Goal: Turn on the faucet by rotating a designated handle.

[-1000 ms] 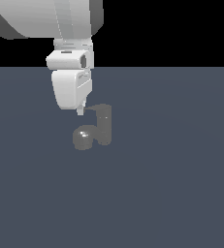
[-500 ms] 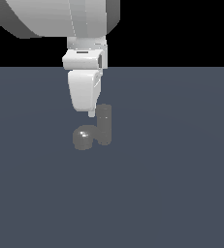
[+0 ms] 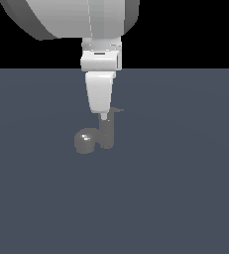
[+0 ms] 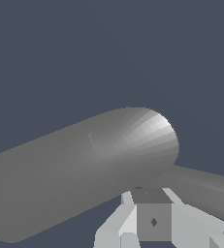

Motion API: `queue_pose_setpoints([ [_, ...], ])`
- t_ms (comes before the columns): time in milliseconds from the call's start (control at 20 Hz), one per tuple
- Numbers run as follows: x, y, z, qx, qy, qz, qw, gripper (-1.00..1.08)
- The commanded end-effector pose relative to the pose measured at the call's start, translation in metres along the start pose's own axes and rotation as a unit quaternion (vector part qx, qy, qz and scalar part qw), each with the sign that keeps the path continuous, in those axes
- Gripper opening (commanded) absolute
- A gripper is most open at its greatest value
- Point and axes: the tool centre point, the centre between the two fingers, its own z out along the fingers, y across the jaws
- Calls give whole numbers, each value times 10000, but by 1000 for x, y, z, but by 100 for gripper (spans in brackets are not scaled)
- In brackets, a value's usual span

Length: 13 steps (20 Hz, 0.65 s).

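The faucet [image 3: 98, 136] is sitting just below the middle of the exterior view, its rounded spout [image 3: 85, 141] bulging toward that view's left, and the handle [image 3: 116, 110] is poking out as a thin blade toward the right from the cylinder's top. The gripper [image 3: 103, 117] is hanging right over that cylinder, fingertips at its top edge; whether it is spread or clenched I cannot tell. Best play, I'd judge: be pressing against the blade's flat side, sweeping in an arc around the cylinder's axis.
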Motion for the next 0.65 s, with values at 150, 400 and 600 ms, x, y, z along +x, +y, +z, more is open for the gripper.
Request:
queue_pose_setpoints([
  [150,39,-17,0,27,1,159,9999,-100],
  [400,65,-29,0,23,5,207,9998,-100],
  [600,80,-36,0,21,6,236,9997,-100],
])
